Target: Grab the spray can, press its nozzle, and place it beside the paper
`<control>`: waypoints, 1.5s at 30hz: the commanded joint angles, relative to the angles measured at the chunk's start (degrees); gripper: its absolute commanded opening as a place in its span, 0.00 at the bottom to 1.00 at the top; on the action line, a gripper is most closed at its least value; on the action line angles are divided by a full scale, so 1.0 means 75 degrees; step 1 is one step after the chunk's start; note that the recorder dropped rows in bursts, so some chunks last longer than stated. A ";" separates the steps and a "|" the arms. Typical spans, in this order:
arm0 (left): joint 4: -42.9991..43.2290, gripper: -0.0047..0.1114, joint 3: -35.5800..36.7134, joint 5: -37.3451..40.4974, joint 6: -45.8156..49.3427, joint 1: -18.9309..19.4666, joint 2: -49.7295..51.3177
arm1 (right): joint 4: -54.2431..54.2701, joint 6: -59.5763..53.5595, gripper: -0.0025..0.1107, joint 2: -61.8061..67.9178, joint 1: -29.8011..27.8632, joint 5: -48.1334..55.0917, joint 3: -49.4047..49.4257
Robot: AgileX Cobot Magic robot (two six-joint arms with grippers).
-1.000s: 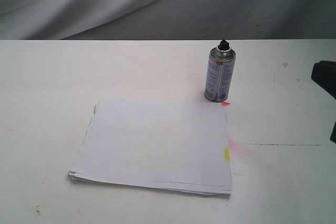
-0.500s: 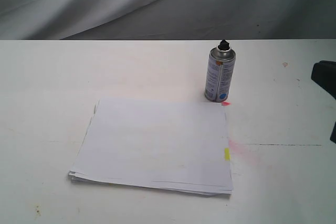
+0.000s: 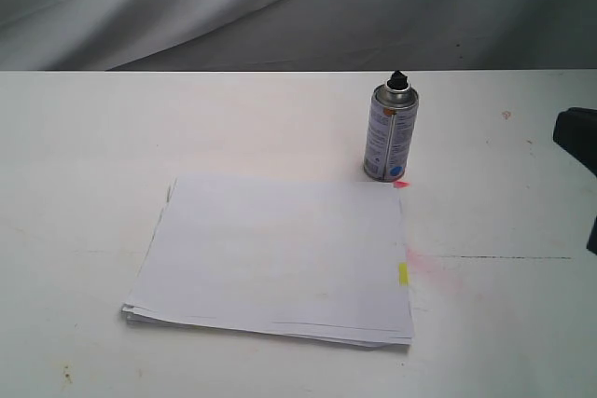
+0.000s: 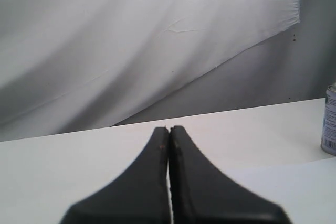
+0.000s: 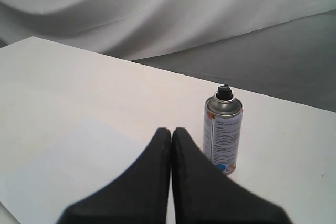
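Note:
The silver-grey spray can (image 3: pixel 389 135) stands upright on the white table, just past the far right corner of the paper (image 3: pixel 278 256). Its black nozzle (image 3: pixel 399 79) sits on top. The paper is a flat white stack with a yellow tab (image 3: pixel 403 274) on its right edge. In the right wrist view my right gripper (image 5: pixel 171 130) is shut and empty, with the spray can (image 5: pixel 222 135) and nozzle (image 5: pixel 224 92) a short way off, apart from it. My left gripper (image 4: pixel 169 128) is shut and empty too, and the spray can (image 4: pixel 330 120) shows only at that view's edge.
A dark part of the right arm (image 3: pixel 578 137) shows at the right edge of the exterior view. Pink stains (image 3: pixel 431 267) mark the table (image 3: pixel 93 156) beside the paper's tab. Grey cloth (image 3: pixel 233 6) hangs behind the table's far edge.

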 commanded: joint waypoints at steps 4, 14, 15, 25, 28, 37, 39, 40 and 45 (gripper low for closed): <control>0.0028 0.04 0.0013 -0.0037 -0.0080 -0.0031 -0.0037 | -0.0038 -0.0078 0.02 -0.1175 -0.0007 0.0312 0.0033; 0.0028 0.04 0.0013 -0.0037 -0.0066 -0.0031 -0.0037 | -0.0195 -0.0254 0.02 -0.2851 -0.0007 0.1255 0.0089; 0.0028 0.04 0.0013 -0.0037 -0.0066 -0.0031 -0.0037 | -0.0195 -0.0271 0.02 -0.2864 -0.0007 0.1250 0.0179; 0.0028 0.04 0.0013 -0.0037 -0.0066 -0.0031 -0.0037 | -0.0195 0.0867 0.02 -0.2848 -0.0007 0.1836 0.1797; 0.0028 0.04 0.0013 -0.0037 -0.0080 -0.0031 -0.0037 | -0.0195 0.1006 0.02 -0.2848 -0.0007 0.1836 0.1972; 0.0028 0.04 0.0013 -0.0037 -0.0080 -0.0031 -0.0037 | 0.4006 -0.2413 0.02 -0.2848 -0.0007 0.3254 0.2143; 0.0028 0.04 0.0013 -0.0037 -0.0061 -0.0031 -0.0037 | 0.7226 -0.5727 0.02 -0.2848 -0.0007 0.3664 0.2163; 0.0028 0.04 0.0013 -0.0037 -0.0061 -0.0031 -0.0037 | 0.8357 -0.7011 0.02 -0.2848 -0.0007 0.3678 0.2163; 0.0028 0.04 0.0013 -0.0037 -0.0061 -0.0031 -0.0037 | 1.1749 -1.1334 0.02 -0.2848 -0.0007 0.2316 0.2512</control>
